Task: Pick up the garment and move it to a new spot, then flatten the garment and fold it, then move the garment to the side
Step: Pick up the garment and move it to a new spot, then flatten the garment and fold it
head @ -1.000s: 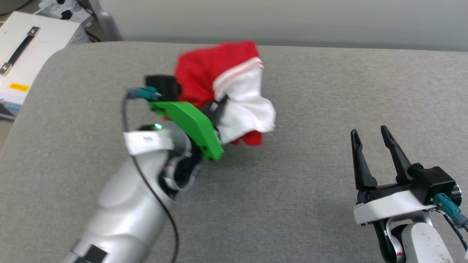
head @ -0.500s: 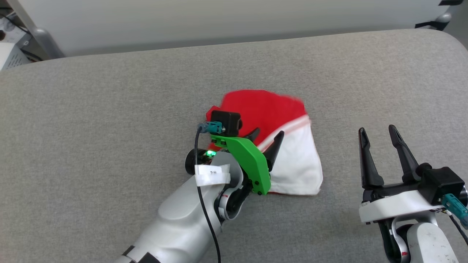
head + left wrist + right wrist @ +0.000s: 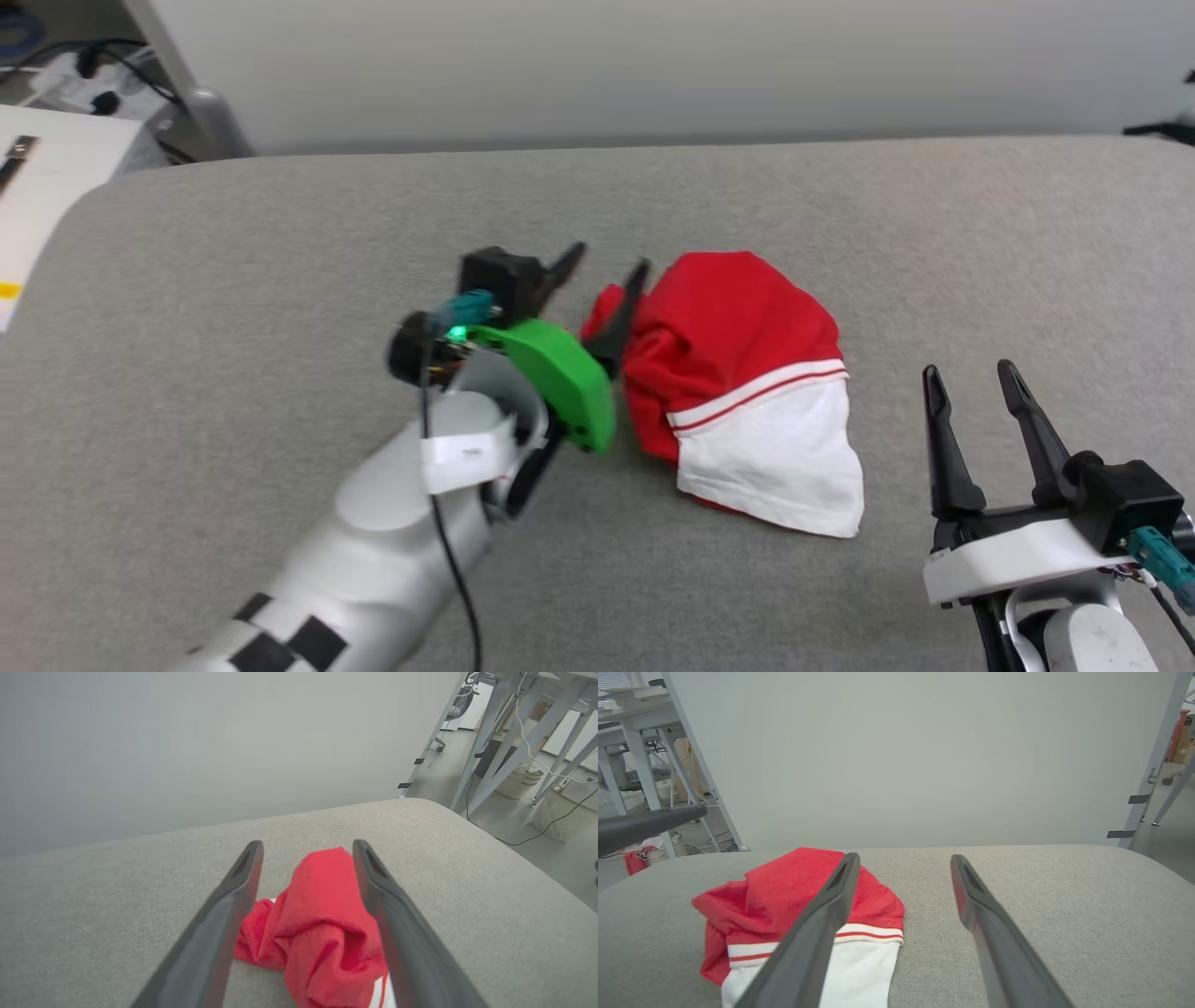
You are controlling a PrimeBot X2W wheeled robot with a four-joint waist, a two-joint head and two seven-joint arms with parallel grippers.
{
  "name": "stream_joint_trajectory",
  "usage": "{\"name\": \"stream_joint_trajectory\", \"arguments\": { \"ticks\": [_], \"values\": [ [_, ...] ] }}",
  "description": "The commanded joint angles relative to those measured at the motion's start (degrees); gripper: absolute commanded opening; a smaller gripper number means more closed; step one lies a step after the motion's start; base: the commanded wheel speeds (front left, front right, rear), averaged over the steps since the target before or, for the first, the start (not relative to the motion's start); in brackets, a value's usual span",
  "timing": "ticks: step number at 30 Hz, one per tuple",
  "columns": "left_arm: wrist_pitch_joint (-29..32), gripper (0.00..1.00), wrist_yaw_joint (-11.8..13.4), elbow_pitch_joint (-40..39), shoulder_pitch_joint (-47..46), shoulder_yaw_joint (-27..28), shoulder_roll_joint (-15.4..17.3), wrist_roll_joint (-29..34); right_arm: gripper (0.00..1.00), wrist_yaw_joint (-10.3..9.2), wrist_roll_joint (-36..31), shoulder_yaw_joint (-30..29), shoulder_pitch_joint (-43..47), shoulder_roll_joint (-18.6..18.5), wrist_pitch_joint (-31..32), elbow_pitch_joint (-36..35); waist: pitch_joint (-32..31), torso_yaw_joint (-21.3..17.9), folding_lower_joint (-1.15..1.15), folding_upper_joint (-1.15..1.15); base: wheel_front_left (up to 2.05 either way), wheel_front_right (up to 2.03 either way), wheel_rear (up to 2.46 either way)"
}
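Note:
The garment (image 3: 738,373) lies bunched in a heap on the grey padded surface (image 3: 280,233), red cloth on top and a white sleeve with striped trim toward me. My left gripper (image 3: 605,263) stands open just left of the heap, its fingers apart with nothing held. In the left wrist view the garment (image 3: 322,924) lies beyond and below that gripper (image 3: 306,845), between its spread fingers. My right gripper (image 3: 966,373) is open at the lower right, a short way right of the white sleeve. The right wrist view shows the garment (image 3: 784,896) left of the open gripper (image 3: 903,858).
The grey surface runs wide around the heap, with a rounded left corner and a far edge against a pale wall (image 3: 653,65). A white box (image 3: 37,177) and cables sit off the surface at the far left. Table legs and baskets (image 3: 560,816) stand beyond the right end.
My left gripper opened and let the garment drop onto the surface, then drew back to the heap's left side. The head camera also shifted. The right gripper stayed open.

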Motion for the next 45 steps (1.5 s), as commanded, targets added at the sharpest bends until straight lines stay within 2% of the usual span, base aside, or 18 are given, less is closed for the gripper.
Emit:
{"name": "stream_joint_trajectory", "arguments": {
  "ticks": [1,5,8,13,17,22,28,33,37,45],
  "values": [
    [-0.6,1.0,0.0,-0.8,-0.1,0.7,1.9,1.3,1.0,-0.05,-0.2,0.0,0.9,-0.1,-0.3,0.1,-3.2,4.0,0.0,0.0,0.0,0.0,0.0],
    [-1.3,1.0,0.0,-5.1,3.3,3.2,7.0,3.0,1.0,-0.05,-0.6,0.0,2.1,-0.1,-0.3,0.2,-4.4,6.0,0.0,0.0,0.0,0.0,0.0],
    [-1.4,1.0,1.2,-10.9,8.3,7.1,10.6,5.3,1.0,-0.05,-0.8,-0.2,3.0,-0.1,-0.3,0.1,-5.0,6.9,0.0,0.0,0.0,0.0,0.0],
    [-1.4,1.0,2.9,-20.5,20.1,14.1,13.0,9.2,1.0,-0.05,-0.8,-0.1,4.0,-0.1,-0.3,-0.2,-5.5,7.6,0.0,0.0,0.0,0.0,0.0],
    [-1.4,1.0,3.7,-26.7,28.7,19.9,12.4,12.1,1.0,-0.05,-0.8,0.0,4.8,-0.1,-0.3,-0.2,-5.6,7.8,0.0,0.0,0.0,0.0,0.0],
    [-1.4,1.0,2.9,-31.0,36.3,23.9,10.0,16.7,1.0,-0.05,-0.9,-0.1,5.5,-0.1,-0.3,0.3,-5.5,8.1,0.0,0.0,0.0,0.0,0.0],
    [-1.4,1.0,1.5,-31.8,38.8,27.8,6.0,19.9,1.0,-0.05,-0.8,-0.5,5.9,-0.1,-0.3,0.5,-5.1,8.8,0.0,0.0,0.0,0.0,0.0],
    [-1.4,1.0,-0.7,-31.1,38.3,29.6,4.4,22.1,1.0,-0.05,-2.5,-0.3,5.8,-0.1,0.1,1.4,-4.2,9.5,0.0,0.0,0.0,0.0,0.0],
    [-1.4,1.0,-1.8,-30.6,38.0,31.3,3.3,23.3,1.0,-0.05,-2.9,-1.8,5.0,-0.6,5.8,2.6,-3.1,9.9,0.0,0.0,0.0,0.0,0.0],
    [-1.4,1.0,-4.2,-29.1,37.7,33.2,0.4,25.6,1.0,-0.05,-4.1,-6.8,3.8,-0.8,31.1,2.2,-0.5,11.4,0.0,0.0,0.0,0.0,0.0]
  ]
}}
